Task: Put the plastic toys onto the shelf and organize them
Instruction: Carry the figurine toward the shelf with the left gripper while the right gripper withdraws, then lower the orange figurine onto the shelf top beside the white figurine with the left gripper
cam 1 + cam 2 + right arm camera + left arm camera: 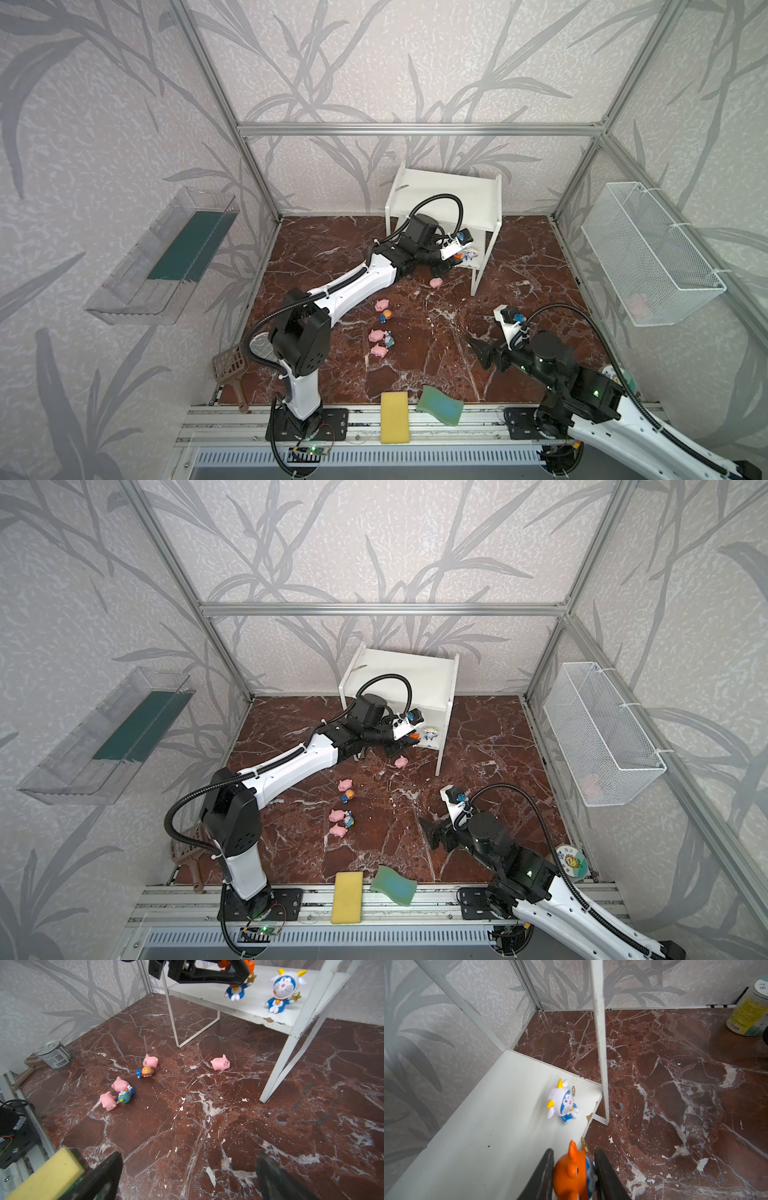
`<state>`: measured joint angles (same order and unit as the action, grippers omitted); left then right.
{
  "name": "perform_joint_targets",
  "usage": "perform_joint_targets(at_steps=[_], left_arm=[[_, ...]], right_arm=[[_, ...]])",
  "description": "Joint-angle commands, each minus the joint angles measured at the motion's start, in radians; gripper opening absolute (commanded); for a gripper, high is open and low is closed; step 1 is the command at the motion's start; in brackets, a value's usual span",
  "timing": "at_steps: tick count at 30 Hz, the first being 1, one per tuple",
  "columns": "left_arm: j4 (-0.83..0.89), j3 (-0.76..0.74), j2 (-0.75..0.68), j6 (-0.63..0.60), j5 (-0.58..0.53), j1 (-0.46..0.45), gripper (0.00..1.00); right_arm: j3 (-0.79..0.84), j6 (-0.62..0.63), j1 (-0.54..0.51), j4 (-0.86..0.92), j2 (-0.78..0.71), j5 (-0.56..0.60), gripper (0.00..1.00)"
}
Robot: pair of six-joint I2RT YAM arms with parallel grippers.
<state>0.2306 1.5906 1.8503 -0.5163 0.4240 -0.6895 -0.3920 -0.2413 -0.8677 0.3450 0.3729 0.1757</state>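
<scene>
The left gripper is pinched tight on the head of a small orange-hooded blue plastic figurine. The toy hangs straight up and down, feet low, just above the lower board of the small white two-tier shelf, near its front edge. A white-hooded blue plastic figurine sits upright on that board, facing out the front.

The right gripper is spread wide and holds nothing, over the brown marble floor. One pink plastic pig stands near a shelf leg. Three more pink pigs and two small blue figurines are farther off; those two lie on their sides.
</scene>
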Motion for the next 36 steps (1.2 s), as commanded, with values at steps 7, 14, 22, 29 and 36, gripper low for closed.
perform_joint_targets(at_steps=[7,14,22,29,36], left_arm=[[0.01,0.092,0.07,-0.053,0.012,0.016,0.32],[0.015,0.114,0.103,-0.07,-0.008,0.02,0.33],[0.011,0.12,0.119,-0.081,-0.034,0.026,0.34],[-0.003,0.133,0.14,-0.074,-0.033,0.037,0.37],[-0.007,0.151,0.157,-0.069,-0.033,0.041,0.4]], right_arm=[[-0.03,0.008,0.001,0.001,-0.005,0.012,0.99],[-0.027,0.01,0.001,0.005,-0.012,0.011,0.99],[-0.022,0.007,0.001,-0.004,-0.008,0.006,0.99],[-0.02,0.008,0.001,-0.011,-0.003,0.002,0.99],[-0.019,0.007,0.002,-0.011,-0.005,-0.001,0.99]])
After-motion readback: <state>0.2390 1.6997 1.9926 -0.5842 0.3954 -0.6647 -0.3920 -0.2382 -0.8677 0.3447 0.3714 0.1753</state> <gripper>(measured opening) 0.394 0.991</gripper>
